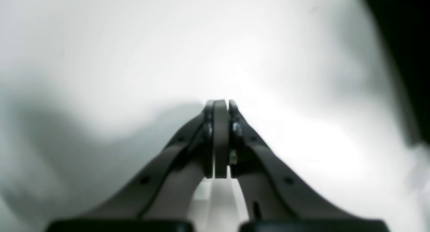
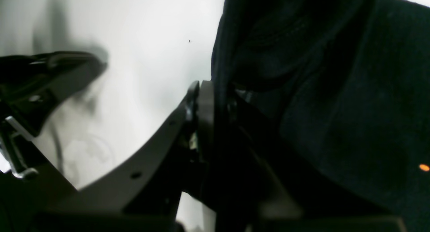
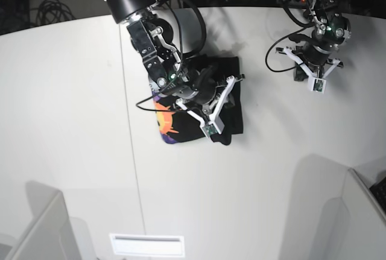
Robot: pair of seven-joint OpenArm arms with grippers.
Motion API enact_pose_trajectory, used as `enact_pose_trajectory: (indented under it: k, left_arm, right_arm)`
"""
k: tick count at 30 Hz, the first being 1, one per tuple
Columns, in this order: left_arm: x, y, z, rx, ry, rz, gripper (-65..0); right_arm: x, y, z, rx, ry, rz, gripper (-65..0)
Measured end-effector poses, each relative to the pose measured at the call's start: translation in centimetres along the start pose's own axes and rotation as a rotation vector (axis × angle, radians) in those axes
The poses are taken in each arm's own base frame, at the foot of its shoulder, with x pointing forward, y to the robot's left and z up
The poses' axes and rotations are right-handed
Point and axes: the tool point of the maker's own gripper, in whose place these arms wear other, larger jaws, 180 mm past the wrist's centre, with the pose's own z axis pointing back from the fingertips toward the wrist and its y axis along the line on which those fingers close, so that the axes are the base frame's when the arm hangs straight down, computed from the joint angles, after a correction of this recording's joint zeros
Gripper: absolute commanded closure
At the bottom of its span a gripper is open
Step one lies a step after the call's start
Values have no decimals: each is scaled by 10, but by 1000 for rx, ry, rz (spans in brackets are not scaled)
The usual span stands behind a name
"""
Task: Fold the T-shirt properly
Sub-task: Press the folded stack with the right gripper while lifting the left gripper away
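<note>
in the left wrist view the left gripper (image 1: 220,106) was clenched on nothing above the white tabletop (image 1: 100,57). in the right wrist view the right gripper (image 2: 215,91) pinched a fold of the black t-shirt (image 2: 352,107) filling the right of the frame. in the base view the t-shirt lay bunched at upper centre, orange print at its lower left.

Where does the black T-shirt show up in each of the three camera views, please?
Left wrist: not clearly in it; only a dark strip at the right edge.
Right wrist: T-shirt fills the right half, pinched in the right tool.
Base: centre, under the right arm, orange print at its left.
Shared landmark: white table.
</note>
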Motion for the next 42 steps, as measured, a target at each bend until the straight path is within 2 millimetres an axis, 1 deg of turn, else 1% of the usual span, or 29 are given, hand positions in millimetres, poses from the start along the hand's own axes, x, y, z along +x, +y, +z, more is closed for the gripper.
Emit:
enact_pose_trajectory:
  k: [8,23,24,25,27,29,30,31,36,39,42]
  left_arm:
    - [-7,0,2,0,16,3,0]
    - [-7,0,2,0,15,4,0]
    - [-7,0,2,0,15,3,0]
    - [-6,0,3,1,12,0,0]
    - [0,0,9,9,-4,-20,0]
    - [9,-2,17,11,-32,-40,0]
    - [10,-2,19,14,-35,-46,0]
    - [12,-3,19,14,-40,-48,0]
    - [8,-4,22,14,-32,-51,0]
    - [2,-5,24,11,-21,-51,0]
    - [1,-12,26,-30,-35,-4,0]
  right_arm:
    - [11,-2,1,-7,-34,2,0]
    - [10,-2,1,-7,-32,0,0]
    - [10,-2,1,-7,-32,0,-66]
    - [10,-2,1,-7,-32,1,-165]
    - [10,-2,1,-8,-32,-1,-341]
    - [10,-2,1,-8,-32,-1,-455]
    - [9,-3,1,-9,-31,-1,-488]
    - [10,-2,1,-8,-32,-2,-501]
    - [13,-1,3,-6,-43,4,-501]
    - [26,6,12,5,-88,15,-501]
    - [44,16,29,21,-162,28,-501]
